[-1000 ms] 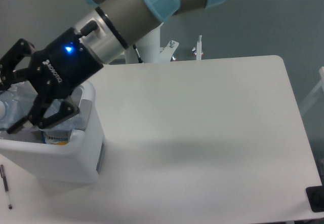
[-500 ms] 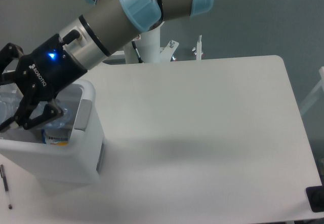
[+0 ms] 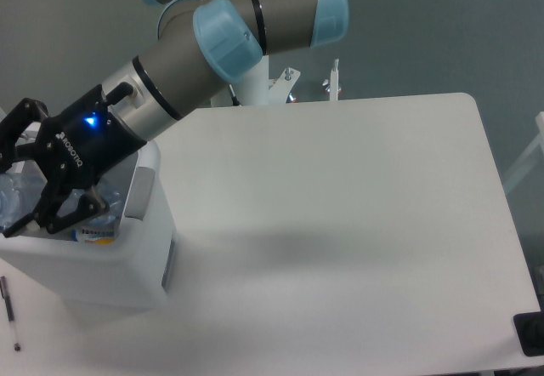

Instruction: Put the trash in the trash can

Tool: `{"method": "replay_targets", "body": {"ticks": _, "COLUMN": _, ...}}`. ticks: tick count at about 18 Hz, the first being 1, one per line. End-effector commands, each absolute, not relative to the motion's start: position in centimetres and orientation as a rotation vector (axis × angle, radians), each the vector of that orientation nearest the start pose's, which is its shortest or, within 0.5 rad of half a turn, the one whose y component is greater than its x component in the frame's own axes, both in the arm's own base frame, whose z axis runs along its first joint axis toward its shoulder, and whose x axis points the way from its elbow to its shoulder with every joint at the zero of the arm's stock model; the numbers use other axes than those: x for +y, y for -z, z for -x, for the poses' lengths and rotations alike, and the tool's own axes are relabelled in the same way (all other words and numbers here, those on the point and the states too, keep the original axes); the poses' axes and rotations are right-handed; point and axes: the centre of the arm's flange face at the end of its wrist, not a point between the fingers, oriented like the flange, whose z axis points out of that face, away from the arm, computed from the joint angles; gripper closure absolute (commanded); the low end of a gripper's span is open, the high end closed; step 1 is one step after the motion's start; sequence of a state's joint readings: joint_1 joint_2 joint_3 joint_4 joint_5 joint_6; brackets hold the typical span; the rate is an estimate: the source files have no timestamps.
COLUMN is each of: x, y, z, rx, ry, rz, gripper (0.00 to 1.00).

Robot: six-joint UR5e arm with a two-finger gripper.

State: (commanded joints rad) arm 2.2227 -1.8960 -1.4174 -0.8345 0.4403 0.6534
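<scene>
White counter (image 3: 340,223) carried the trash can (image 3: 127,265), above whose opening my tool (image 3: 19,176) hung part-open, gripping a clear bottle.

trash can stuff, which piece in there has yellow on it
The printed packet by the trash can's right wall: blue and yellow. The bottle at left is clear.

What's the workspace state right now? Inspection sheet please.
Surface: white table, mostly bare.
Job's things: bin at left edge, open; clear plastic and a blue-yellow packet show inside.
Clutter: pen beside bin, front left.
Grippers: gripper closed on a clear bottle, over the bin's opening.
Cables: nothing seen.
Surroundings: grey floor; arm base and brackets behind the table; dark object at lower right edge.
</scene>
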Motion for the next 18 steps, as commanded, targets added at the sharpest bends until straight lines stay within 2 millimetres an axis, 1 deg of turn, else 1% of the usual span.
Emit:
{"method": "replay_targets", "body": {"ticks": 2, "x": 63.6, "y": -50.9, "z": 20.4, "rx": 0.363, "ry": 0.648, "rz": 1.966, "gripper": 0.2}}
{"method": "replay_targets", "body": {"ticks": 6, "x": 63.2, "y": -49.2, "z": 20.3, "rx": 0.371, "ry": 0.641, "rz": 1.986, "gripper": 0.19}}
{"method": "replay_targets", "body": {"ticks": 9, "x": 63.1, "y": -49.1, "z": 20.3, "rx": 0.369, "ry": 0.632, "rz": 1.995, "gripper": 0.19}}
{"method": "replay_targets", "body": {"ticks": 11, "x": 63.1, "y": -49.1, "z": 20.8, "rx": 0.362, "ry": 0.629, "rz": 1.997, "gripper": 0.12}}
{"method": "replay_targets", "body": {"ticks": 12, "x": 62.8, "y": -49.1, "z": 21.4, "rx": 0.349, "ry": 0.623, "rz": 1.998, "gripper": 0.08}}
{"method": "replay_targets", "body": {"ticks": 14, "x": 61.5, "y": -48.8, "z": 24.7, "rx": 0.288, "ry": 0.596, "rz": 2.005, "gripper": 0.04}}
{"method": "replay_targets", "body": {"ticks": 15, "x": 60.5, "y": -48.4, "z": 26.9, "rx": 0.251, "ry": 0.577, "rz": 2.008, "gripper": 0.01}}
{"method": "replay_targets", "body": {"ticks": 16, "x": 59.3, "y": -48.4, "z": 29.4, "rx": 0.206, "ry": 0.552, "rz": 2.008, "gripper": 0.01}}
{"method": "replay_targets", "body": {"ticks": 17, "x": 58.3, "y": -48.6, "z": 31.4, "rx": 0.174, "ry": 0.53, "rz": 2.007, "gripper": 0.0}}
{"method": "replay_targets", "body": {"ticks": 18, "x": 57.7, "y": -49.1, "z": 32.8, "rx": 0.152, "ry": 0.509, "rz": 2.003, "gripper": 0.0}}
